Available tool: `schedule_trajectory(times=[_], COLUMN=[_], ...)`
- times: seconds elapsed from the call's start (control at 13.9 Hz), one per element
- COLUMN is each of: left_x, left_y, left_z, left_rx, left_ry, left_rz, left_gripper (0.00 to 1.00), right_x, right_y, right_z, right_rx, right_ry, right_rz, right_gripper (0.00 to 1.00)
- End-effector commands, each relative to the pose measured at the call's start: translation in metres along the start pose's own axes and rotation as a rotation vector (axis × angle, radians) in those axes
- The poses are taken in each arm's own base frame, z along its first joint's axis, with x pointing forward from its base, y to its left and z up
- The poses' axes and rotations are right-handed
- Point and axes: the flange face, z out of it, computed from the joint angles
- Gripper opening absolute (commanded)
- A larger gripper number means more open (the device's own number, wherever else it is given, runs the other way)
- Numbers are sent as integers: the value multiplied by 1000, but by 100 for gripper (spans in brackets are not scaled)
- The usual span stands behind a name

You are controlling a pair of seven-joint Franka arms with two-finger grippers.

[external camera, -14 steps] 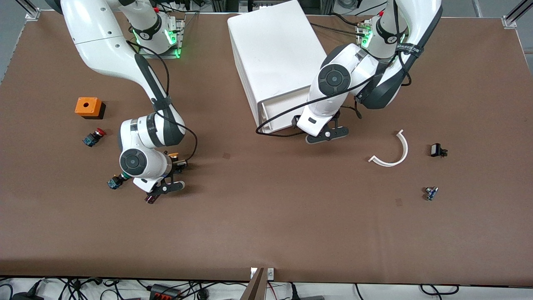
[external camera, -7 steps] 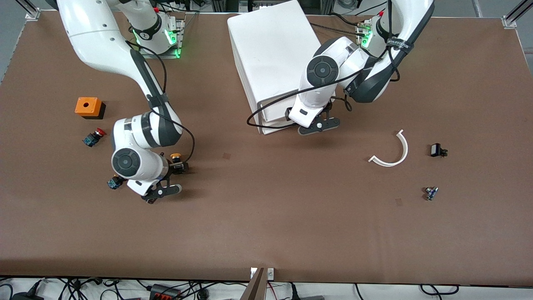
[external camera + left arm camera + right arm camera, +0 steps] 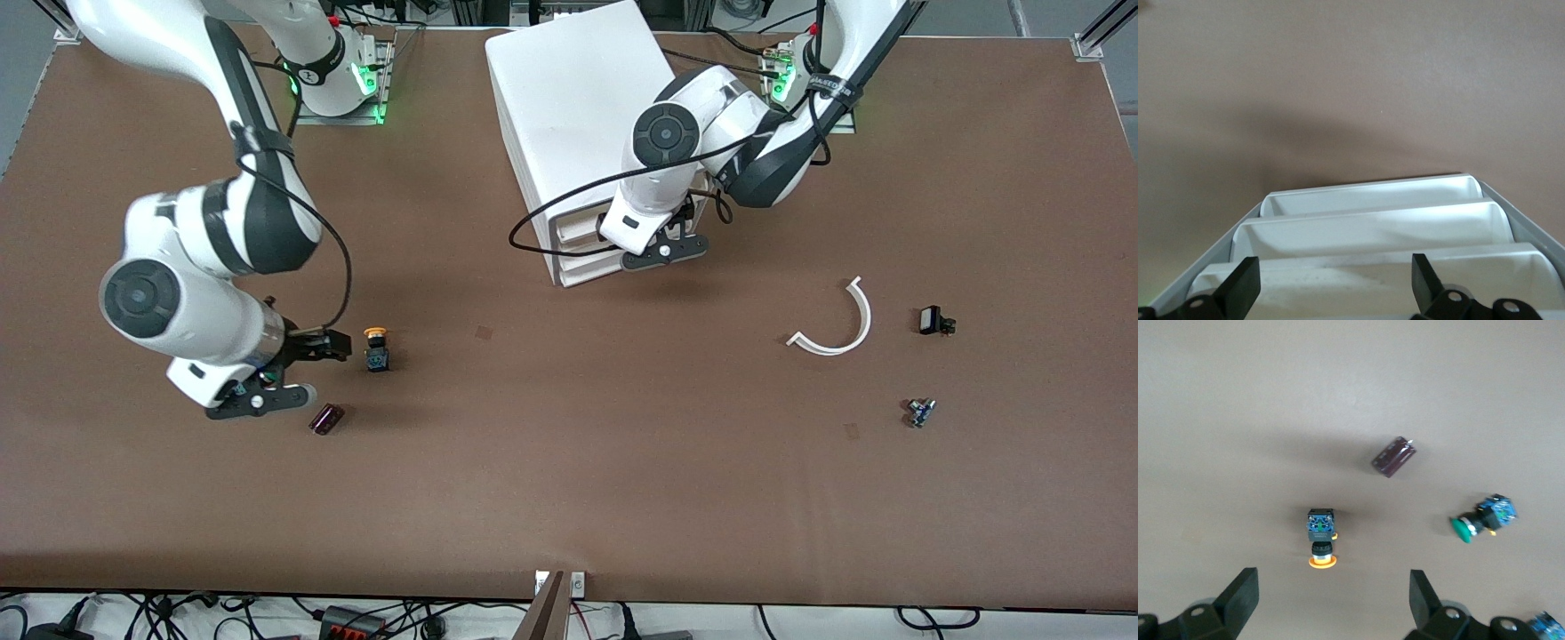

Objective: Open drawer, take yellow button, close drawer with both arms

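The yellow-capped button (image 3: 377,346) lies on the table, free of both grippers; it also shows in the right wrist view (image 3: 1321,537). My right gripper (image 3: 262,391) is open and empty above the table beside it, toward the right arm's end (image 3: 1331,600). The white cabinet (image 3: 578,107) stands near the robots' bases. Its top drawer (image 3: 582,227) looks pushed in, about level with the lower ones. My left gripper (image 3: 662,252) is open and empty at the drawer fronts. In the left wrist view its fingers (image 3: 1238,290) straddle the top drawer's front (image 3: 1338,283).
A dark maroon cylinder (image 3: 326,419) lies nearer the front camera than the button. A green-capped button (image 3: 1481,519) shows in the right wrist view. A white curved strip (image 3: 845,324), a small black part (image 3: 933,320) and a small blue-grey part (image 3: 920,412) lie toward the left arm's end.
My right gripper has risen and drawn away from the yellow button toward its own end of the table. My left gripper has moved toward the cabinet, and the open top drawer has gone in.
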Motion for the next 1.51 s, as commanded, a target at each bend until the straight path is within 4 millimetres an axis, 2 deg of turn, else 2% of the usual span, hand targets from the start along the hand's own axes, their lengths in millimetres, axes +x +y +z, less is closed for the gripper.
schedule_trajectory(times=[0.0,0.07,0.22,0.43,0.58,0.65,0.72,0.86,1.01,1.08,1.23,1.37,1.44], left_x=[-13,-13,-16,-13,-1,10,26,59,96,119,158,190,203], left_y=[-4,-4,-6,-6,-10,-13,-20,-41,-73,-97,-151,-209,-237], left_z=[-5,-6,-5,-8,-19,-31,-42,-64,-93,-108,-134,-157,-167], left_rx=[11,12,43,39,21,4,-11,-39,-56,-59,-62,-57,-63], left_ry=[26,26,10,12,24,39,47,68,77,78,79,67,74], left_rz=[0,2,8,18,6,23,33,7,-15,4,86,171,207], left_gripper=[100,100,100,100,100,100,100,100,100,100,100,100,100], right_x=[-14,-20,-28,-37,-39,-42,-43,-53,-64,-70,-83,-93,-96], right_y=[21,33,40,78,97,101,102,119,139,150,163,169,173], right_z=[-31,-50,-75,-98,-100,-106,-109,-133,-152,-158,-169,-184,-182], right_rx=[-3,-4,-2,-10,-18,-18,-16,-6,18,29,43,26,11], right_ry=[5,20,46,82,85,92,97,135,165,173,161,160,137], right_rz=[20,40,55,116,149,156,158,184,204,215,228,228,222], right_gripper=[100,100,100,100,100,100,100,100,100,100,100,100,100])
